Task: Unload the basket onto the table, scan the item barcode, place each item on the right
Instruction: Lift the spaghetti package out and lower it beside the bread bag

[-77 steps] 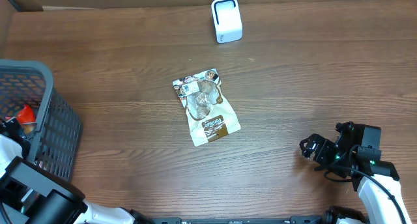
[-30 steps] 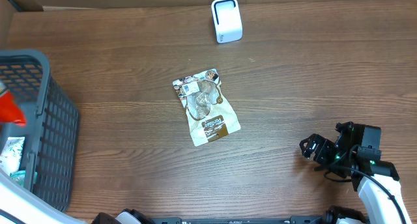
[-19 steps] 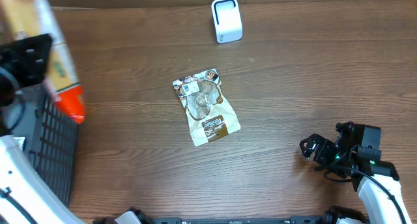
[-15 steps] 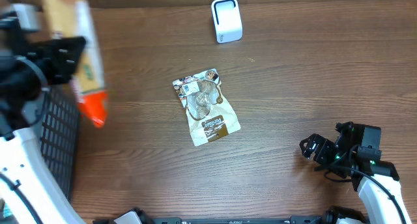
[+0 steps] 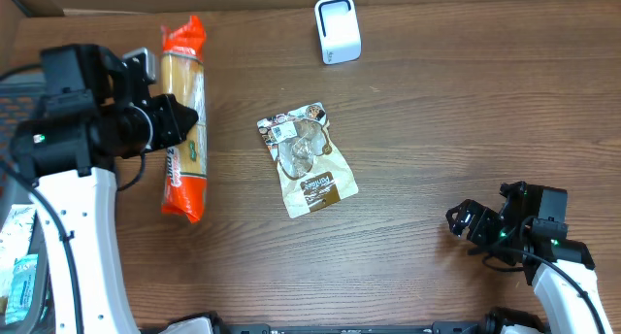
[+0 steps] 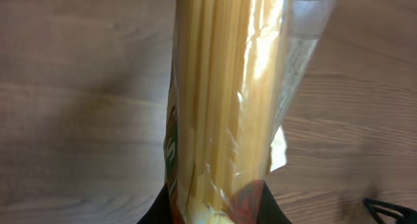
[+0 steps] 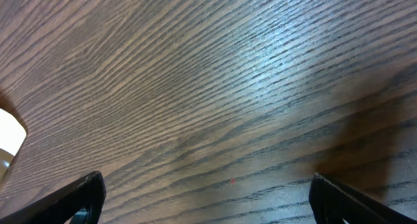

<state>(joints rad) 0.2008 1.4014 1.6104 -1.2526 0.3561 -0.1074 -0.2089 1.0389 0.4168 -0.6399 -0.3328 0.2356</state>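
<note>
A long clear packet of spaghetti [image 5: 184, 174] with orange-red ends hangs over the left part of the table, and my left gripper [image 5: 176, 120] is shut on its middle. In the left wrist view the packet [image 6: 228, 87] fills the centre, running up from between the black fingers of the left gripper [image 6: 217, 210]. No barcode shows on it. The white scanner [image 5: 338, 29] stands at the back centre of the table. My right gripper [image 5: 464, 220] rests low at the front right, open, with only bare wood between its fingers [image 7: 85, 195].
A brown-and-white snack pouch [image 5: 306, 159] lies flat in the middle of the table. The dark mesh basket [image 5: 10, 93] sits at the far left edge, with light packets [image 5: 15, 266] inside. A cardboard wall runs along the back.
My left arm has lifted the spaghetti packet out of the basket and swung it right, over the table. The right arm and the pouch have not moved.
</note>
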